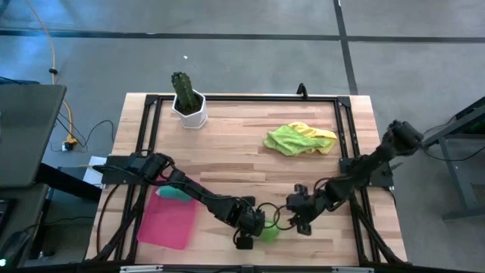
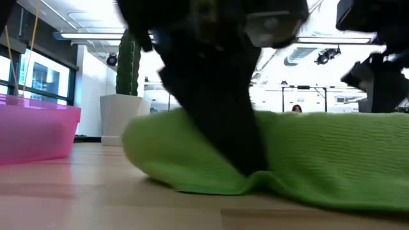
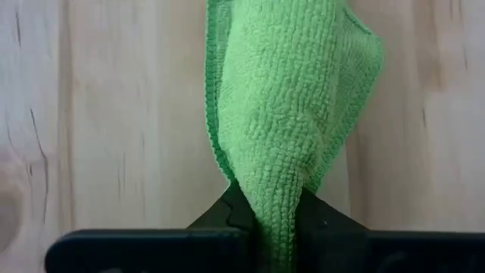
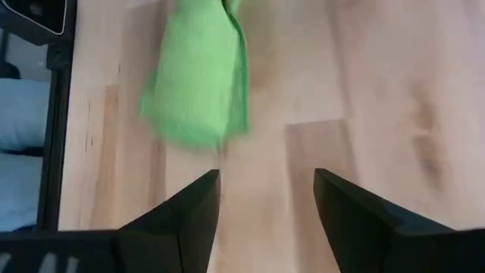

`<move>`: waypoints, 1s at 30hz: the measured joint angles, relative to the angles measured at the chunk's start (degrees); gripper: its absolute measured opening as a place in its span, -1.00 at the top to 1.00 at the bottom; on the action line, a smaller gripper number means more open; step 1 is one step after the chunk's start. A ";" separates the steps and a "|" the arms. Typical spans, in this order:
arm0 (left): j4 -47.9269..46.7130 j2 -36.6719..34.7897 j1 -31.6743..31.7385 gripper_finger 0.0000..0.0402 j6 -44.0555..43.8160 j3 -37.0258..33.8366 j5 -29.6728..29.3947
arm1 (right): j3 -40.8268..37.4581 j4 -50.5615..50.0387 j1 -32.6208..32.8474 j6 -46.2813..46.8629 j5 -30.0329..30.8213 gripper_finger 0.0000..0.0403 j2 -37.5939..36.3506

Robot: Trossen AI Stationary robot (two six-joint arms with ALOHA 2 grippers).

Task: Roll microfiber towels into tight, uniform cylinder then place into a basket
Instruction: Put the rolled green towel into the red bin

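1. Table [image 1: 242, 129]: the high view shows the whole wooden top with its black frame. The other views show only patches of bare wood.
2. Basket [image 1: 168, 222]: the pink tray lies at the lower left of the high view, with a teal towel [image 1: 176, 194] at its upper edge under the left arm. The low view shows only its pink wall [image 2: 35, 134] at the far left.
3. Yellow and lime green towels [image 1: 300, 139]: they lie crumpled together right of centre in the upper half of the high view. No other view shows them.
4. Cactus pot [image 1: 189, 108]: white, at upper centre-left of the high view. The low view shows it behind the basket [image 2: 124, 118].
5. Green towel [image 1: 270, 231]: a small bundle at lower centre of the high view, between the grippers. The low view shows it spread across the frame [image 2: 319, 153].
6. Left gripper [image 1: 254, 225]: the left wrist view shows its fingers clenched on the green towel [image 3: 284, 136].
7. Right gripper [image 1: 298, 212]: the right wrist view shows its fingers [image 4: 186, 208] spread apart and released, with the towel [image 4: 198, 76] beyond them, untouched.
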 joint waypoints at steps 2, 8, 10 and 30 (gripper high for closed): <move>-1.50 -1.67 -0.03 0.93 0.94 -0.19 0.07 | 0.00 -3.74 0.01 -0.86 1.69 0.02 -3.15; -8.82 -8.43 -0.21 0.92 2.80 0.03 -2.55 | 0.04 -16.69 0.20 -0.66 12.52 0.04 -11.76; -10.96 -10.21 -0.30 0.92 2.98 0.00 -3.88 | 0.04 -21.74 0.21 -0.69 16.18 0.04 -14.25; -35.79 -35.59 -6.51 0.92 -12.00 0.31 -10.65 | -23.75 -10.26 -0.64 -1.34 39.05 0.04 -38.35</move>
